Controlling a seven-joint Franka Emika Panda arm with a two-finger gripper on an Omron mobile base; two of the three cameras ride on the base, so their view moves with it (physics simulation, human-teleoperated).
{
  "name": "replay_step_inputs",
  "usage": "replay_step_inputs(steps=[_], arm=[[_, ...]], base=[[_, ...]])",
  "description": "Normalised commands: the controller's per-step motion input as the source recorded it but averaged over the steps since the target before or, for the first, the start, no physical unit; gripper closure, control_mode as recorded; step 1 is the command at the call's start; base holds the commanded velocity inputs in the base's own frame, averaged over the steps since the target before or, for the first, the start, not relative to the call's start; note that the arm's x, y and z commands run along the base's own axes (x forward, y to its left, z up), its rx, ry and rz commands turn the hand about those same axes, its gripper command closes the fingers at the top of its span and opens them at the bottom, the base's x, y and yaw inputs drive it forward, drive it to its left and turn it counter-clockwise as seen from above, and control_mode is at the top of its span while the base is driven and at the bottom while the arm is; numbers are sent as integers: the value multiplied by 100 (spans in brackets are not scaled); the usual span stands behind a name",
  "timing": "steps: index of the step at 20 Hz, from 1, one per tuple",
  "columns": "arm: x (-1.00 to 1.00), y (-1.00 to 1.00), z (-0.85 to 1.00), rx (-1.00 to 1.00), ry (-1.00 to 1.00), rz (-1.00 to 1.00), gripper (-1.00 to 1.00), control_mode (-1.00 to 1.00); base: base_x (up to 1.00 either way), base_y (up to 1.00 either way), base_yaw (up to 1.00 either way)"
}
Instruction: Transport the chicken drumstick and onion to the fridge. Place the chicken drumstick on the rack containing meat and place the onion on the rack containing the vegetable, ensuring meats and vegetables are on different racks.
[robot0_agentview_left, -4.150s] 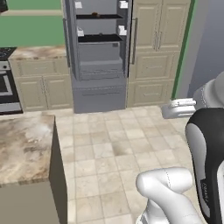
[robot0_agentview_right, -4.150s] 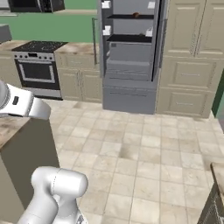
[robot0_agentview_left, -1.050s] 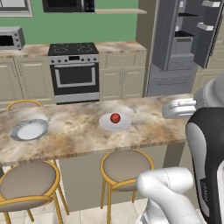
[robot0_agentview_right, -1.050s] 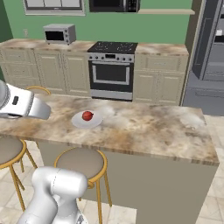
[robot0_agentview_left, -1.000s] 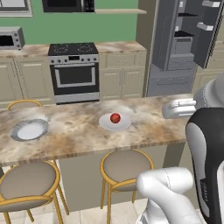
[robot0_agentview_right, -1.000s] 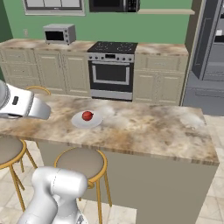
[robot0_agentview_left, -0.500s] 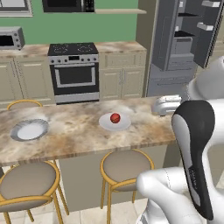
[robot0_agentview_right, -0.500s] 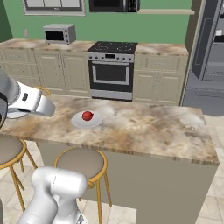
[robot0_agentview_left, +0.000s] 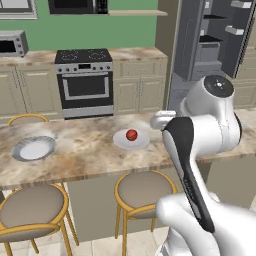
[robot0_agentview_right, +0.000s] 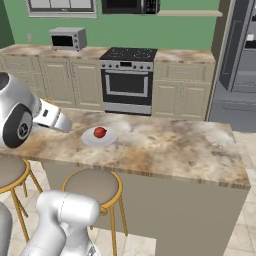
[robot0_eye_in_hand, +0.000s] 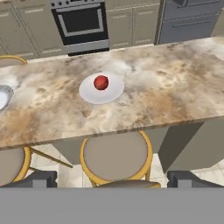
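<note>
The onion is a glossy red ball on a white plate on the marble island counter. My gripper is open and holds nothing. It hangs on the near side of the island, above a stool, well short of the onion. The fridge stands at the back right with its doors open; some of its racks can be made out. The chicken drumstick is out of view.
Round stools stand along the island's near side. A pale dish lies at the counter's left end. A stove and a microwave line the back wall, with beige cabinets beside them.
The base has driven from facing the fridge to facing the island. In the last second the arm has swung forward towards the counter; the onion has stayed on its plate.
</note>
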Motion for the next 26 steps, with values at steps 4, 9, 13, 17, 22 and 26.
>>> replay_step_inputs(steps=[4,9,13,17,22,26], arm=[[59,8,-42,-1,11,-19,-100,-100],[64,1,-36,0,4,-12,-100,-100],[61,5,-38,2,1,-8,-100,-100],[49,7,-36,2,1,-9,-100,-100],[25,1,-27,6,3,-6,-100,-100],[34,0,-3,1,0,0,-100,-100]], base=[[0,0,0],[0,0,0],[0,0,0],[0,0,0],[0,0,0],[0,0,0]])
